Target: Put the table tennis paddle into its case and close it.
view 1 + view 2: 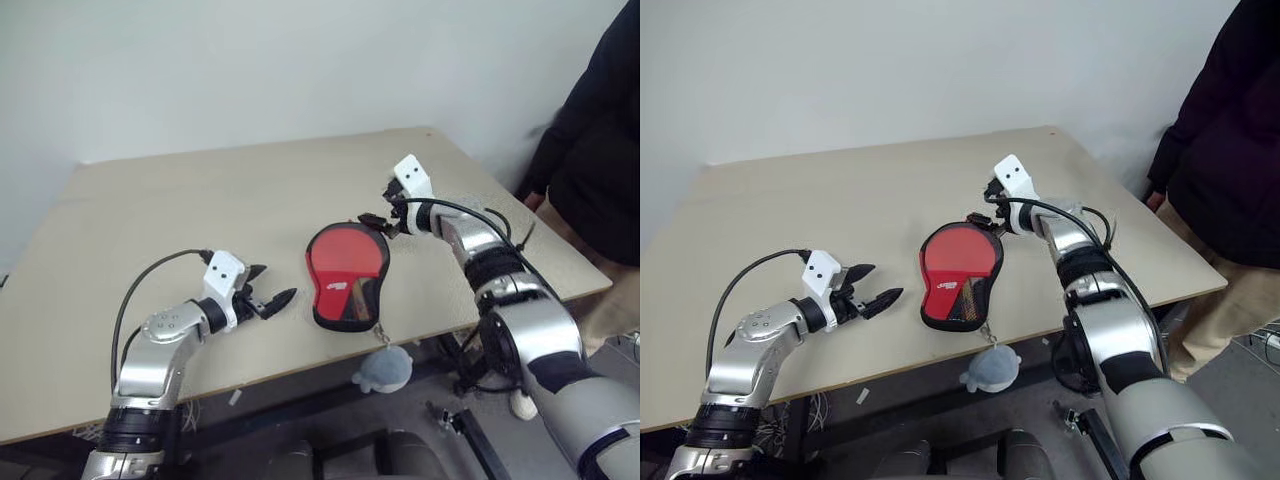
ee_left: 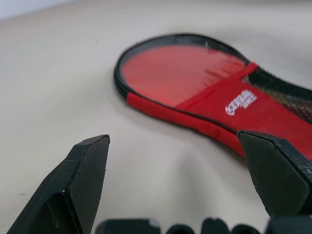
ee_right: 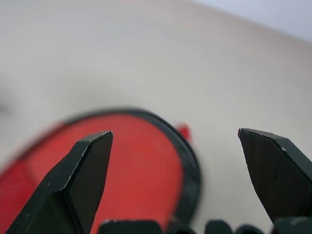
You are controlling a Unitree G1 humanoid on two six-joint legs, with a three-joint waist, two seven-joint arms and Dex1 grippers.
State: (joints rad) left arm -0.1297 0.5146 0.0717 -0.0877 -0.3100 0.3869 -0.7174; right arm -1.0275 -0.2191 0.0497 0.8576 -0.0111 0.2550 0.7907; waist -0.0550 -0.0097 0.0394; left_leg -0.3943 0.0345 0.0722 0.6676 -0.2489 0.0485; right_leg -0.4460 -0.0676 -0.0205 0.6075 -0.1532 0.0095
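The case point(image 1: 345, 275) lies flat near the table's front edge, round end away from me, black zipper edging around it. The table tennis paddle point(image 2: 175, 73) is inside it, its red face showing through the clear window beside the red panel with a white logo. A pale plush charm point(image 1: 383, 368) hangs from the case's near end over the table edge. My right gripper point(image 1: 378, 205) hovers open just above the far right rim of the case point(image 3: 141, 161), holding nothing. My left gripper point(image 1: 278, 282) stands open a short way left of the case, pointing at it, empty.
The beige table point(image 1: 200, 200) stretches bare to the left and behind the case. A person in dark clothes point(image 1: 600, 150) stands at the table's right corner. Below the front edge, dark equipment sits on the floor.
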